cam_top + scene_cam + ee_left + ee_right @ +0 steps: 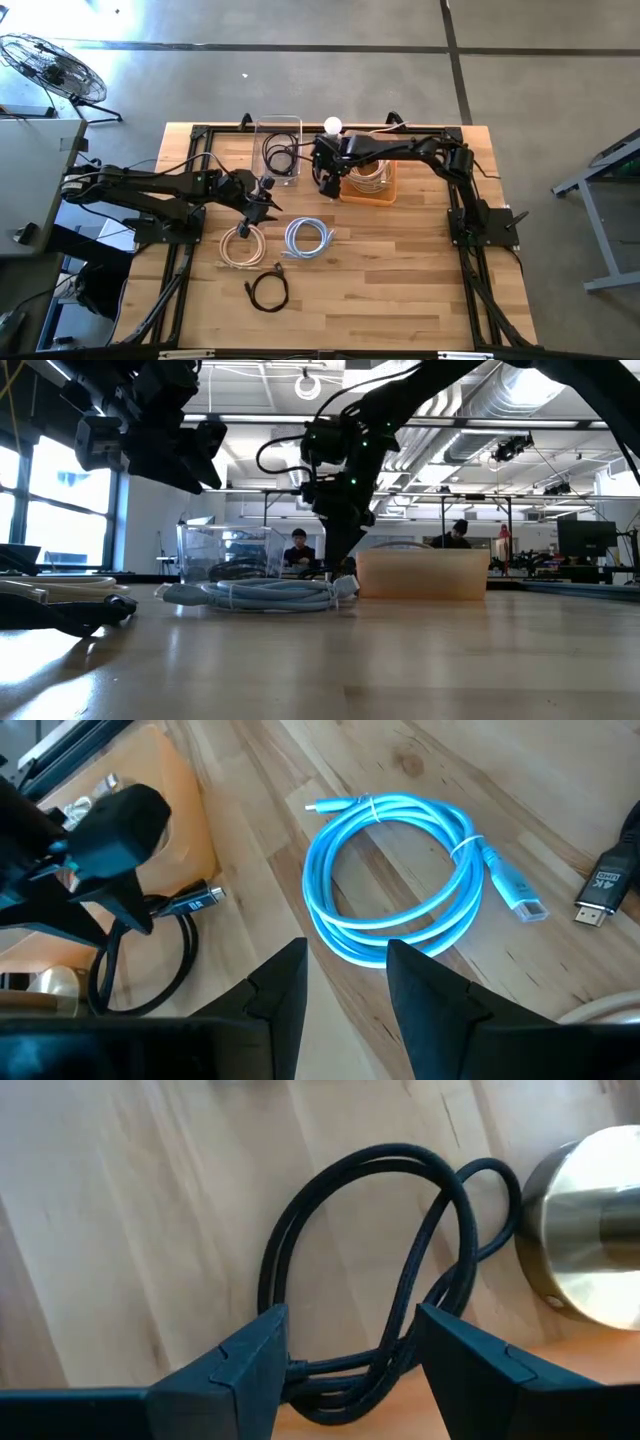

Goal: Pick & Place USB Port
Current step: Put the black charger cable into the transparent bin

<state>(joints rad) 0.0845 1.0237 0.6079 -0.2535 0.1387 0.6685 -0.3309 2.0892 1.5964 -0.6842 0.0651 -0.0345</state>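
A black USB cable (385,1152) lies coiled on the wooden table between the clear bin and the orange bin, its connector (205,898) pointing away from the coil. My right gripper (350,1320) (328,185) stands open, slanting down over it. Its fingers flank the coil's near end (345,1375); I cannot tell whether they touch it. My left gripper (347,955) (266,205) hangs open above the table, left of the blue coil, with nothing between its fingers.
A clear bin (280,140) holding a black cable stands at the back. An orange bin (385,198) holds a cream cable. On the table lie cream (243,247), light blue (318,870) and black (268,290) coils. A brass lamp base (590,1230) stands beside the USB cable.
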